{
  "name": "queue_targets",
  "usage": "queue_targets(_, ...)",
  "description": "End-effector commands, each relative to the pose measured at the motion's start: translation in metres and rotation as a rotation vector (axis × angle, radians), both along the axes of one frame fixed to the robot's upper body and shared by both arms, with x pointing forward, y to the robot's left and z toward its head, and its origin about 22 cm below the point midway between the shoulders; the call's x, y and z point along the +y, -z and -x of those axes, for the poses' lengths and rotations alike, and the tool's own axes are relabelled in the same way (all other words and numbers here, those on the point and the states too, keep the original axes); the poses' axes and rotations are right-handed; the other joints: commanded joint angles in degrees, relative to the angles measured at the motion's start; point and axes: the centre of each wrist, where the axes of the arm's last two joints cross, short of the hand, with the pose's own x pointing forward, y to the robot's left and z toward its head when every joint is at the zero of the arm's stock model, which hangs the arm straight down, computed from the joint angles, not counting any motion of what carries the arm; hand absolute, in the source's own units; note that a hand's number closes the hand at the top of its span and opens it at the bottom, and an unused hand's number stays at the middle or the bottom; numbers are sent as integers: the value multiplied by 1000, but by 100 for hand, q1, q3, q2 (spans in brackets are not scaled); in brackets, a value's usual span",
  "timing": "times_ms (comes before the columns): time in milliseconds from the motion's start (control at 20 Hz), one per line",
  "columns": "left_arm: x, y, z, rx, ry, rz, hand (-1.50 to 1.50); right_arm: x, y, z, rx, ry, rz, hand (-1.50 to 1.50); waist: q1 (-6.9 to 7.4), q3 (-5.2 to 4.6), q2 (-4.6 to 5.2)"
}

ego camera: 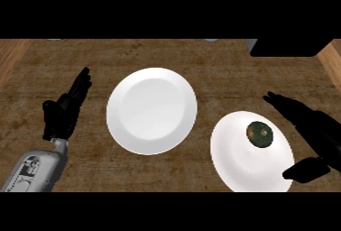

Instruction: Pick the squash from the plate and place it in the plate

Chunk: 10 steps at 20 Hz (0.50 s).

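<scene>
The squash [260, 134] lies just left of the right hand [307, 128], whose fingers [283, 104] are straight, released; this hand is nearer.

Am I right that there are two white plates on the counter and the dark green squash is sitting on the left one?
Not quite. There are two white plates, but the head view shows the dark green squash on the right plate, beside the right hand. The left plate has nothing on it.
</scene>
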Motion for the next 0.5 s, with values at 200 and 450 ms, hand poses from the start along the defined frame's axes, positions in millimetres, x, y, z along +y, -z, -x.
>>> queue_targets(200, -2, 7, 8, -4, 9, -13, 0, 7, 17, -15, 81, 10, 62, -150, -1, 4, -1)
queue_targets(450, -5, 14, -6, 18, -10, 10, 0, 7, 34, -26, 141, 20, 159, -150, -21, 3, 6)
